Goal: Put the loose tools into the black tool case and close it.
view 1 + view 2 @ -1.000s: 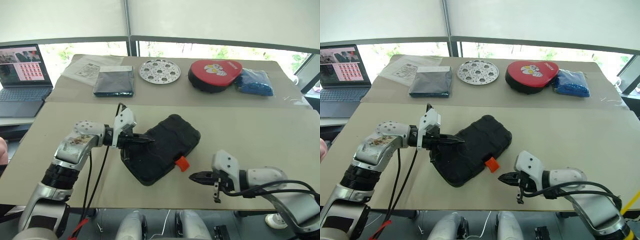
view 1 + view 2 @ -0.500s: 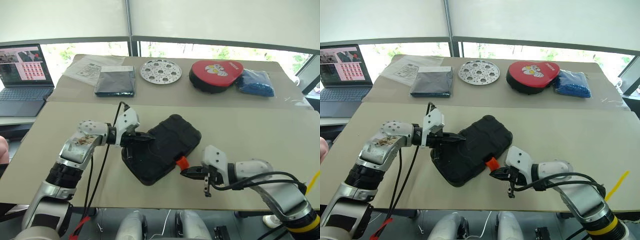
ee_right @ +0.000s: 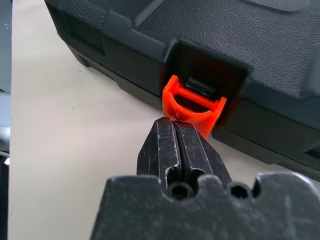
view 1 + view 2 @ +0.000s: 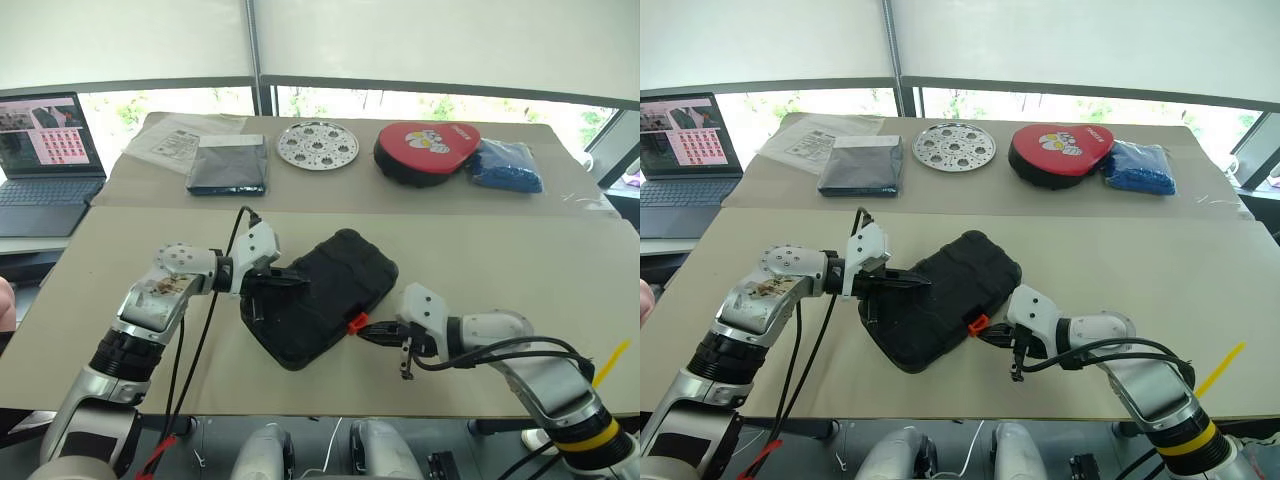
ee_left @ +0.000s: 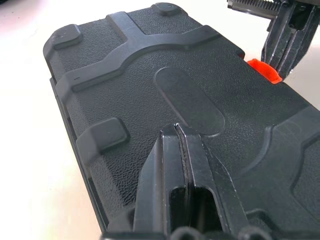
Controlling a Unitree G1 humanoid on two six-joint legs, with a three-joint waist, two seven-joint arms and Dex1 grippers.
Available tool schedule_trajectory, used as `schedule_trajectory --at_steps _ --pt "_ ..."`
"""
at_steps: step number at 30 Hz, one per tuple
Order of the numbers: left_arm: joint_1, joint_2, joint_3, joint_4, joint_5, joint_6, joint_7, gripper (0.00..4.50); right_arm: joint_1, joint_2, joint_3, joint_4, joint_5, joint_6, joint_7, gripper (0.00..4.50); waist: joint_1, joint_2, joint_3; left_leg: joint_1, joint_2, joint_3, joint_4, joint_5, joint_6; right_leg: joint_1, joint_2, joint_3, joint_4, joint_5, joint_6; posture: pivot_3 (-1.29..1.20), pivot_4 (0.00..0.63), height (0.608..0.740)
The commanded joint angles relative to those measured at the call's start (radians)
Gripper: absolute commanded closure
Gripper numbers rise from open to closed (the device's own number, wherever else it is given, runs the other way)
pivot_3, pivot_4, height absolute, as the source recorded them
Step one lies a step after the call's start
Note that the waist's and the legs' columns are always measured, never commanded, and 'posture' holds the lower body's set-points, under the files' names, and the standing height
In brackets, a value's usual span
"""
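Laptop point(image 4: 45, 150) open at far left, off the table edge; on the back table point(image 4: 560, 195), left to right: clear plastic bag point(image 4: 180, 135), flat dark grey pouch point(image 4: 228, 165), round metal plate with holes point(image 4: 317, 144), red-black pad point(image 4: 427, 151), blue bag point(image 4: 510, 166).

Front table point(image 4: 520, 270): left gripper point(image 4: 297, 282) has both fingers pressed together, nothing between them, tips resting on the lid of the black tool case point(image 4: 322, 297) near its middle; case lies closed, flat, set diagonally at table centre, textured lid up; orange latch point(image 3: 194, 105) on its near long edge sticks out, not snapped flat.

Right gripper point(image 3: 173, 131) also fully closed and empty, tips right at the latch, just under its orange loop; contact looks likely but can't confirm.
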Motion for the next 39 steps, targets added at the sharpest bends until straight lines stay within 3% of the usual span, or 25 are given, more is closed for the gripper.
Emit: schedule_trajectory --at_steps 1,19,32,39 --pt "0.018 0.002 -0.047 0.018 0.038 0.025 0.006 4.5 -0.019 0.019 -0.034 -0.021 0.002 -0.046 -0.008 4.48 -0.001 0.0 0.0 0.0 0.0 0.0 0.0 0.0 0.0 0.0 0.0 0.0 0.0 0.0 0.0 0.0 0.15 0.74" --pt "0.013 0.014 -0.119 0.038 0.086 0.132 0.029 4.5 -0.053 0.152 -0.01 0.057 -0.081 -0.072 -0.058 4.48 -0.017 0.0 -0.001 0.005 0.001 -0.001 0.0 0.0 -0.001 0.005 0.0 0.0 0.001 0.0 -0.001 0.0 0.15 0.74" --pt "0.034 0.014 -0.125 0.015 0.087 0.149 0.034 4.5 -0.002 0.075 -0.077 -0.054 -0.01 0.03 -0.015 4.48 -0.017 0.0 -0.001 0.006 0.002 -0.001 -0.001 0.0 -0.001 0.005 0.0 0.0 0.001 0.0 -0.002 0.0 0.15 0.74" --pt "0.039 0.01 -0.128 0.012 0.086 0.146 0.038 4.5 -0.028 0.119 -0.07 -0.028 -0.016 -0.002 -0.035 4.48 -0.018 0.0 -0.004 0.008 0.002 -0.001 -0.002 0.0 -0.001 0.007 0.0 0.001 0.0 -0.001 -0.002 0.0 0.15 0.74"
